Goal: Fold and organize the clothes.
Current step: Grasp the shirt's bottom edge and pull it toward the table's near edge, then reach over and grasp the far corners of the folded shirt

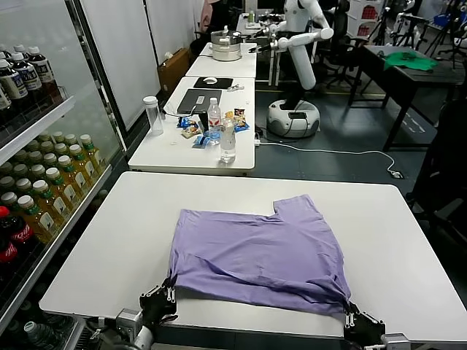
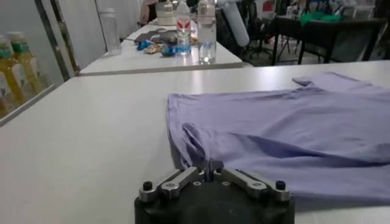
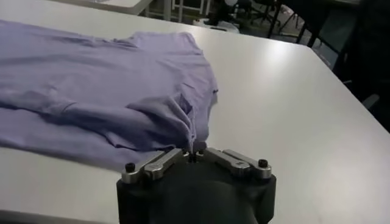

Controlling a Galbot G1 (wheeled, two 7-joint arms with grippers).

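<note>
The lavender-purple T-shirt lies partly folded on the white table, a sleeve pointing toward the far edge. My left gripper is shut on the shirt's near left corner at the table's front edge; the pinched fabric shows in the left wrist view. My right gripper is shut on the shirt's near right corner; the right wrist view shows the cloth drawn into its closed jaws. Both pinched corners are pulled into small peaks. Any print near the collar is hidden.
A shelf of bottled drinks lines the left side. A second white table behind holds bottles, a laptop and snacks. Another robot stands farther back, and a dark table with a green garment at far right.
</note>
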